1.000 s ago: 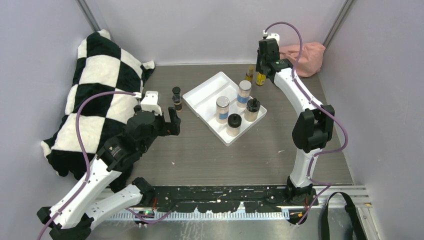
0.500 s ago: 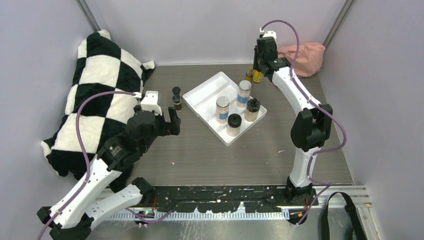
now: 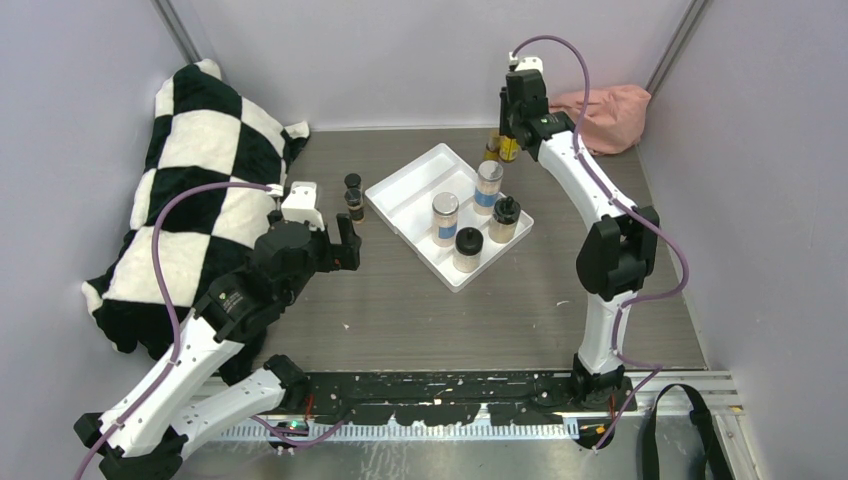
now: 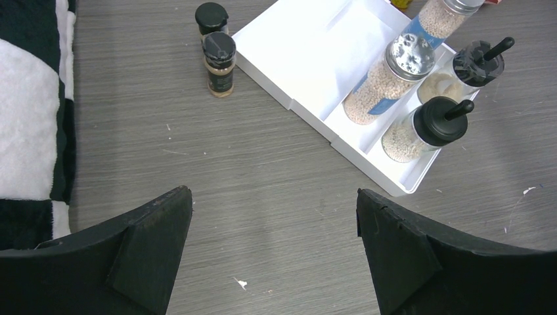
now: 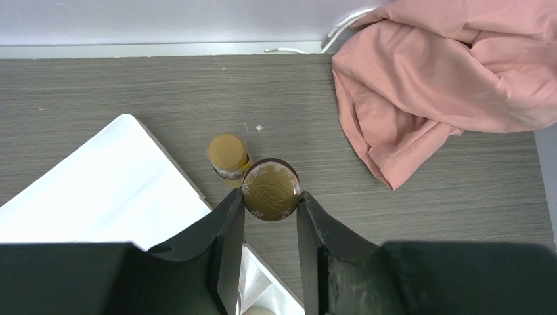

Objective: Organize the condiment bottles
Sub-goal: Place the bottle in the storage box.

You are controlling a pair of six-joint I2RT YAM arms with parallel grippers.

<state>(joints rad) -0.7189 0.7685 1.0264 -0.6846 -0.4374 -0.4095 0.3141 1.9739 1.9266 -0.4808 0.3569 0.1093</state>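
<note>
My right gripper point(image 5: 270, 197) is shut on the gold cap of a slim amber bottle point(image 5: 270, 190), beside the second amber bottle point(image 5: 228, 155), just behind the white tray point(image 3: 410, 195); both bottles show in the top view point(image 3: 507, 150). The tray holds two silver-lidded blue-labelled jars point(image 3: 445, 218) point(image 3: 488, 185) and two tan black-capped jars point(image 3: 467, 248) point(image 3: 505, 220). Two tiny dark black-capped bottles point(image 4: 219, 62) point(image 4: 211, 18) stand on the table left of the tray. My left gripper point(image 4: 272, 216) is open and empty, high over bare table in front of them.
A black-and-white chequered cushion point(image 3: 195, 180) fills the left side. A pink cloth point(image 5: 446, 72) lies at the back right corner. The tray's left compartment point(image 4: 315, 46) is bare. Grey walls close the back and sides.
My right gripper has carried the amber bottle a little left, up against the second amber bottle. The left arm has not moved.
</note>
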